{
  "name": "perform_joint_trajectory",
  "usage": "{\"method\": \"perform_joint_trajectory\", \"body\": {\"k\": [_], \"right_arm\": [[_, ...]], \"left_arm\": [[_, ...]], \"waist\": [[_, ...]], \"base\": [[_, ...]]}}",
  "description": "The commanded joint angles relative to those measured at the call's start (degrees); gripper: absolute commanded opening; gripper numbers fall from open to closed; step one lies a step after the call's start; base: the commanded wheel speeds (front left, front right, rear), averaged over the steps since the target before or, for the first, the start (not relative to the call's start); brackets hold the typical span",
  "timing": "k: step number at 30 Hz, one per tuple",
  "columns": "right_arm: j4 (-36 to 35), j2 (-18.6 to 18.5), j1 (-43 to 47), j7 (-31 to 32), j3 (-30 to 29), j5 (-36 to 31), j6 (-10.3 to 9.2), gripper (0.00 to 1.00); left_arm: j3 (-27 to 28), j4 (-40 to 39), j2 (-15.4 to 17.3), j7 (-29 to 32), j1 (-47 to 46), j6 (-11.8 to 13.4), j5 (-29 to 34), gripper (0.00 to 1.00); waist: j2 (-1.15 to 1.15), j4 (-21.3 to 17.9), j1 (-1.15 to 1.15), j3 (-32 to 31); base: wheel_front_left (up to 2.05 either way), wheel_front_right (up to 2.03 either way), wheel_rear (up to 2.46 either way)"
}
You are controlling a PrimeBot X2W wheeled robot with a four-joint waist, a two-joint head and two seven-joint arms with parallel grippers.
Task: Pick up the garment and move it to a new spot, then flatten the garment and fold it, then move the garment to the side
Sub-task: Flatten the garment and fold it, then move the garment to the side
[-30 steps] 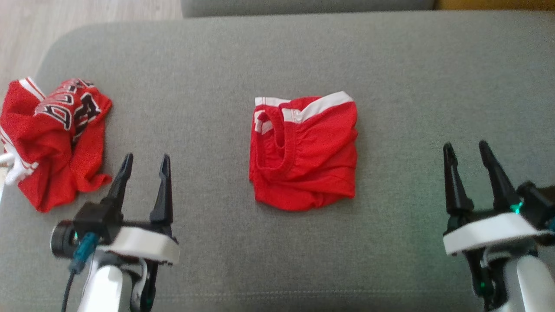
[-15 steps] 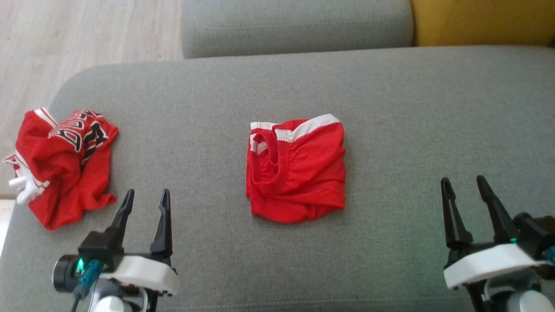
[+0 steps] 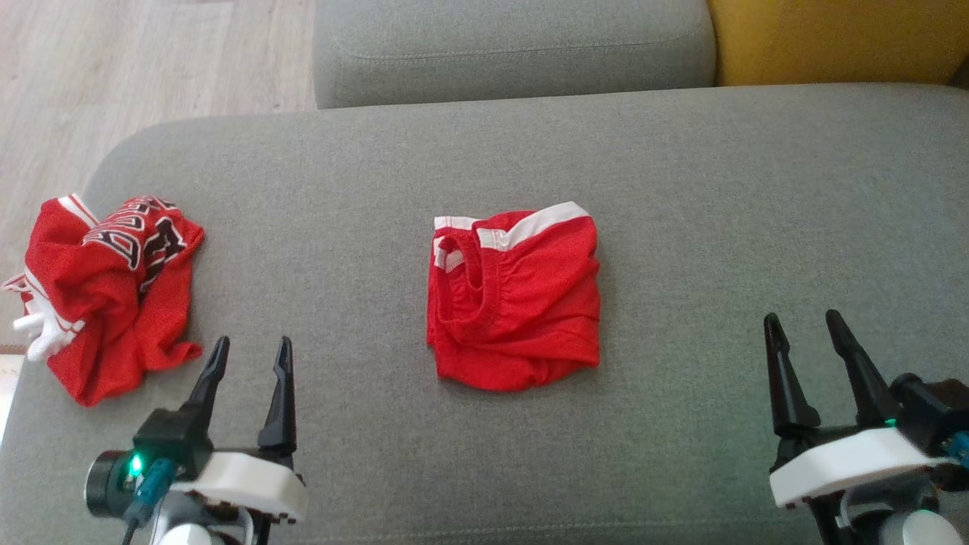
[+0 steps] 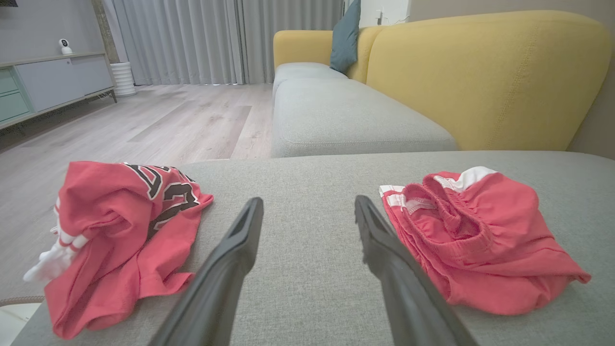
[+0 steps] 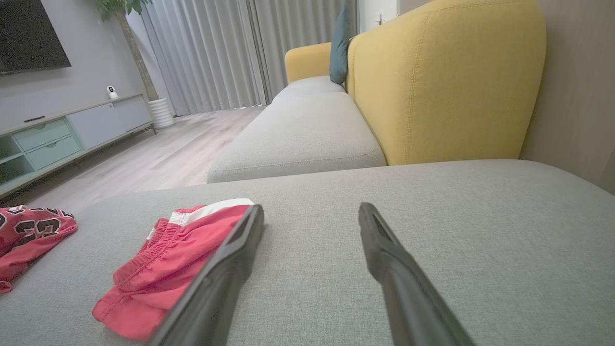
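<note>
The left tool (image 3: 253,342) and right tool (image 3: 802,315) stay spread and empty, while the folded red garment (image 3: 515,303) lies unmoved.

Grey seat cushion (image 3: 681,189): woven cloth, matt, coarse visible weave. On it, centre, the folded garment (image 3: 522,310): red knit cloth with fine mesh texture, a smooth white band at its 12 o'clock edge, gathered elastic waistband. At 9 o'clock, the crumpled jersey (image 3: 98,303): like red cloth, black-and-white lettering. At 11 o'clock, the floor (image 3: 151,60): pale wood-grain planks, smooth, low sheen. Yellow backrest (image 4: 480,77): matt cloth, stitched seams. The left gripper (image 3: 251,344) and right gripper (image 3: 801,318): dark matt fingers, plastic-looking; white smooth shells at base.
</note>
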Motion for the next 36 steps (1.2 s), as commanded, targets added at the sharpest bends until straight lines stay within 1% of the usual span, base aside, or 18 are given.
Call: {"method": "perform_joint_trajectory", "body": {"k": [1,14,21,27,36], "right_arm": [[-2.4,-0.5,-1.8,0.0,1.6,-0.4,-0.04,1.0],[-2.1,-0.3,-2.3,0.2,1.4,-0.5,-0.04,1.0],[-0.9,-0.3,-3.4,1.0,0.9,-0.5,-0.04,1.0],[5.0,-0.3,-8.3,1.6,2.5,-0.6,-0.04,1.0],[19.6,-0.1,-16.8,-0.2,7.2,1.5,-0.04,1.0]], "left_arm": [[1.5,-2.3,1.1,0.2,-2.6,0.6,-0.3,1.0],[1.1,-2.5,1.5,0.0,-3.0,1.1,-0.6,1.0],[0.3,-3.5,2.0,-0.5,-4.9,1.1,0.0,1.0],[-0.3,-4.5,1.8,-1.6,-8.2,0.6,-0.1,1.0],[-0.8,-5.6,1.1,-2.8,-10.5,-0.1,-0.3,1.0]], "waist": [[0.0,0.0,0.0,0.2],[0.0,0.2,0.0,0.8],[0.0,1.7,0.0,3.2],[0.0,4.3,0.0,6.9],[0.0,9.0,0.0,10.6]], "base": [[0.0,0.0,0.0],[0.0,0.0,0.0],[0.0,0.0,0.0],[0.0,0.0,0.0],[0.0,0.0,0.0]]}}
